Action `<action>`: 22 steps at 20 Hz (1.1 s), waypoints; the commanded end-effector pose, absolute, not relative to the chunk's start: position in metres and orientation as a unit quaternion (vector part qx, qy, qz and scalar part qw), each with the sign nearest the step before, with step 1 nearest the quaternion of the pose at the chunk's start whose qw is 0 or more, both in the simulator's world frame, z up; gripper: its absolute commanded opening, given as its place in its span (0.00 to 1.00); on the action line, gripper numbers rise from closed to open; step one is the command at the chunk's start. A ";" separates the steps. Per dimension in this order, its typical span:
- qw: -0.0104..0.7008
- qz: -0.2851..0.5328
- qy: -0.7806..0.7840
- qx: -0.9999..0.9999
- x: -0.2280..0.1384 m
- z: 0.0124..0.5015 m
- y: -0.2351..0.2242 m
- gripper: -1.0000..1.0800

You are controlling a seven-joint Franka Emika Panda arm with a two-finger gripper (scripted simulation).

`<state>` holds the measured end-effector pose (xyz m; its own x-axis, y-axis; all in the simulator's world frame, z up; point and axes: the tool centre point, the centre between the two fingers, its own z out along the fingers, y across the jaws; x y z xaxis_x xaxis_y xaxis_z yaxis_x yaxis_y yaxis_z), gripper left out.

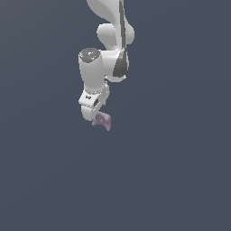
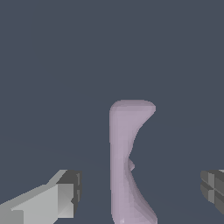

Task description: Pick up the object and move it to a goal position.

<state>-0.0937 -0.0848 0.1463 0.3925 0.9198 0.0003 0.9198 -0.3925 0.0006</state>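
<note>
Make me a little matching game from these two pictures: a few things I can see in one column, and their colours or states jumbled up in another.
Things:
1. purple block
2. gripper
3. robot arm
4. background

Descriptions:
A. plain dark blue-grey, the same all over
B. open, one finger on each side of the block with gaps between
C. pale mauve, with pinched, uneven corners
D. white and rounded, reaching down from above

Pairs: 1-C, 2-B, 3-D, 4-A
</note>
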 end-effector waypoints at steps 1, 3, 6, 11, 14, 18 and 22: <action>0.000 0.000 0.556 0.831 -0.095 0.146 -0.085 0.96; 0.000 0.000 0.557 0.830 -0.095 0.146 -0.086 0.96; 0.000 0.000 0.556 0.831 -0.095 0.145 -0.086 0.96; 0.000 0.000 0.556 0.831 -0.095 0.130 -0.085 0.96; 0.000 0.000 0.557 0.831 -0.096 0.115 -0.085 0.96; 0.000 0.000 0.557 0.830 -0.096 0.100 -0.085 0.96; 0.000 0.000 0.558 0.830 -0.095 0.096 -0.085 0.96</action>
<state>-0.0959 -0.0853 0.0971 0.3786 0.9256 0.0000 0.9256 -0.3786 -0.0013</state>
